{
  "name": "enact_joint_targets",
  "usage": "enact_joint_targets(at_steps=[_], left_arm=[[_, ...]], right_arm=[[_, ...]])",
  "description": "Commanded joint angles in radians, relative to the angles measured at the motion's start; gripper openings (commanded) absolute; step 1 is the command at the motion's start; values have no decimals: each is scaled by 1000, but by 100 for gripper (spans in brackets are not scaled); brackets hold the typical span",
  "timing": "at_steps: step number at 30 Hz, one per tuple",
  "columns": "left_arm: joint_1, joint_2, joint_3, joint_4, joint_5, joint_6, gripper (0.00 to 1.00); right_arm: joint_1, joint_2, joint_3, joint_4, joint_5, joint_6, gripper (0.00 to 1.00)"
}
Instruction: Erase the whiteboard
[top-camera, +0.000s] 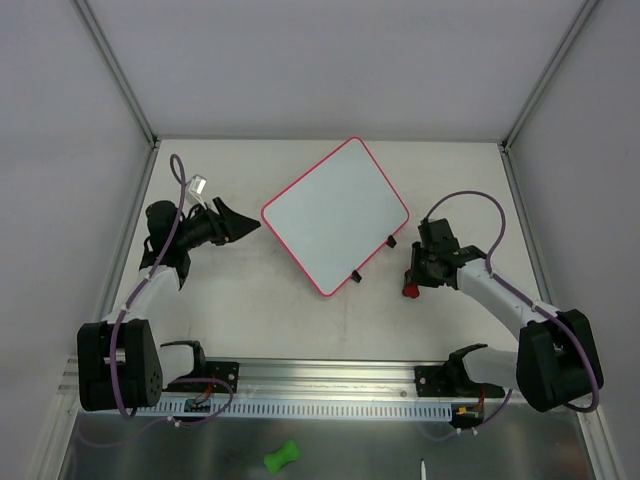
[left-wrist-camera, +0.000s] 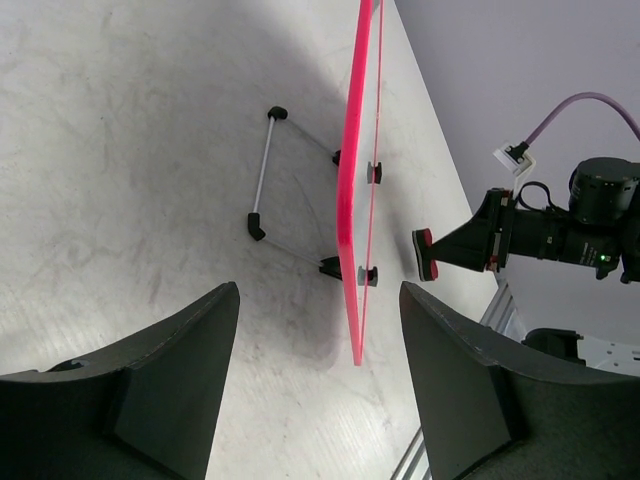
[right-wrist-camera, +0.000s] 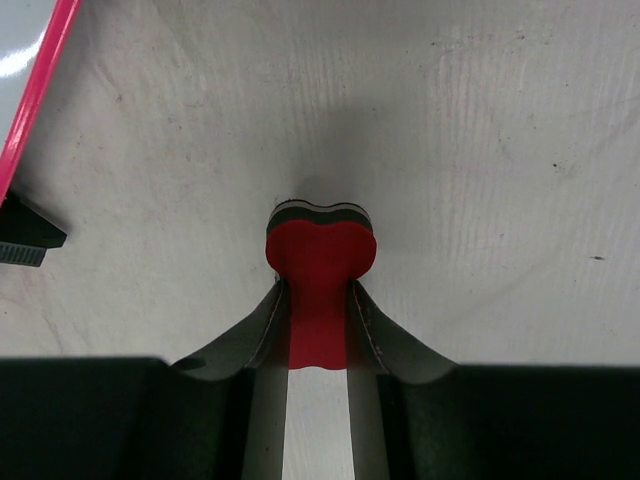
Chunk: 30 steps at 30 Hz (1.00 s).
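Note:
The whiteboard (top-camera: 335, 215) has a blank white face and a red-pink frame and sits turned diagonally at mid-table, two black clips on its near right edge. The left wrist view shows it edge-on (left-wrist-camera: 352, 180), raised on a wire stand (left-wrist-camera: 262, 175). My left gripper (top-camera: 245, 222) is open and empty just left of the board's left corner (left-wrist-camera: 318, 300). My right gripper (top-camera: 410, 285) is shut on the red bone-shaped eraser (right-wrist-camera: 320, 260), held over the table right of the board's near edge. The eraser also shows in the left wrist view (left-wrist-camera: 426, 254).
A black clip (right-wrist-camera: 25, 235) juts out beside the board's frame (right-wrist-camera: 35, 95). An aluminium rail (top-camera: 320, 385) runs along the near edge. A green bone-shaped object (top-camera: 282, 457) lies in front of it. White enclosure walls stand on three sides.

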Motion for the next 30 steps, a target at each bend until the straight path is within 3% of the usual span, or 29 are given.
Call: enact_joint_targets(at_steps=[1,10,17,19,28,29,30], left_arm=[[15,-89,-3,-31,-8,-13,65],[16,-293,-15,-126,-30,-129,65],[13,-347,9,-189,6,-181,66],[15,-346,11,-194,18,-192,66],[15,-373,0,-218,13,-232,66],[15,-379,-1,-224,13,-232,66],[15,-387,-3,-232,15,-230,67]], right_arm=[[13,-82,-15,11,0,16,0],[50,-281,8,-6,-79,-15,0],[54,-260,8,-74,-17,-32,1],[56,-229,2,-75,12,-35,9],[63,-68,-12,-19,47,-13,10],[65,-63,-10,-16,52,-13,13],[65,-59,-7,-17,61,-16,39]])
